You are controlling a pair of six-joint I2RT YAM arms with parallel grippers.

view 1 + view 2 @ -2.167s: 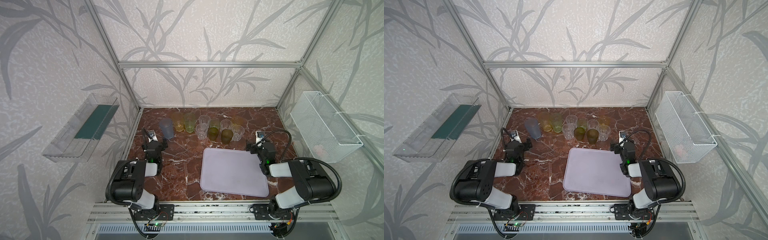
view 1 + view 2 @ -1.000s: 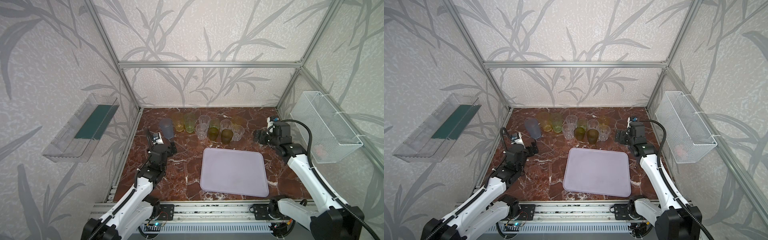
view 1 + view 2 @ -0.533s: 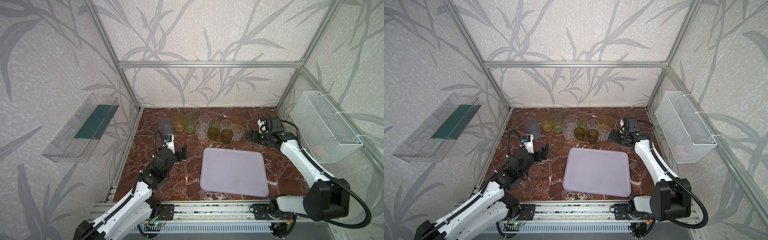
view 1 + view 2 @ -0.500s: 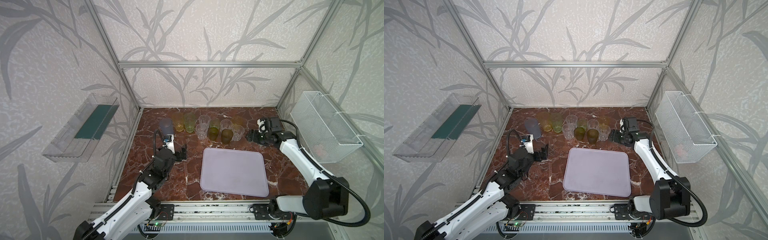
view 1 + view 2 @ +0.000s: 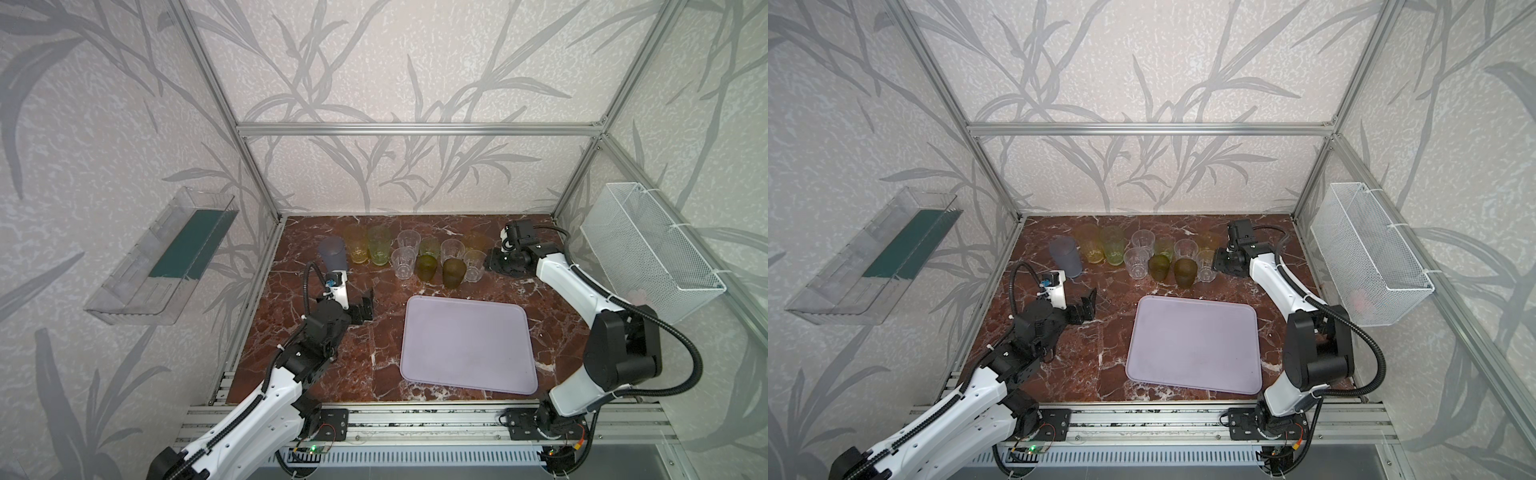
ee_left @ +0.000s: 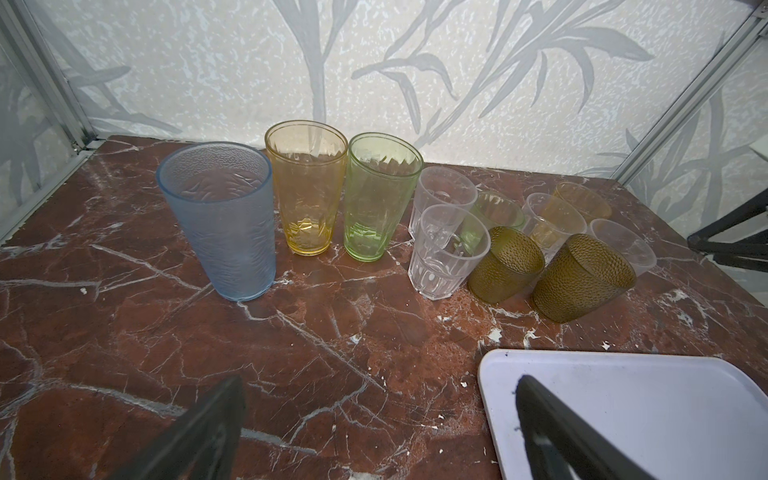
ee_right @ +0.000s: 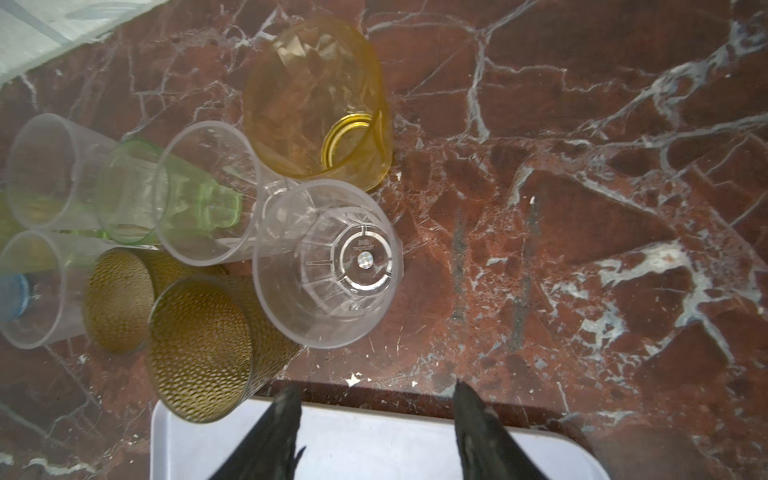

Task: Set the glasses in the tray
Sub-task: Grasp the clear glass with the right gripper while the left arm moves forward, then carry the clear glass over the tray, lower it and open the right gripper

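Several glasses stand in a cluster at the back of the marble table: a frosted blue one point(image 5: 332, 252) point(image 6: 220, 220), amber point(image 5: 355, 245), green point(image 5: 378, 246), clear ones point(image 5: 403, 262), and two dark olive ones point(image 5: 452, 272) point(image 7: 199, 345). The lilac tray point(image 5: 465, 345) point(image 5: 1192, 345) lies bare in front of them. My right gripper point(image 5: 493, 263) point(image 7: 376, 395) hovers just right of the rightmost clear tumbler point(image 5: 473, 264) point(image 7: 328, 266); its jaws stand apart with nothing between them. Left of the tray, my left gripper point(image 5: 365, 306) point(image 6: 378, 384) is wide open and holds nothing.
A clear bin with a green bottom point(image 5: 166, 257) hangs on the left wall. A white wire basket point(image 5: 648, 249) hangs on the right wall. Aluminium frame posts stand at the table's back corners.
My right gripper has moved slightly back beside the glasses, and its jaws have narrowed. My left gripper has moved right, closer to the tray.
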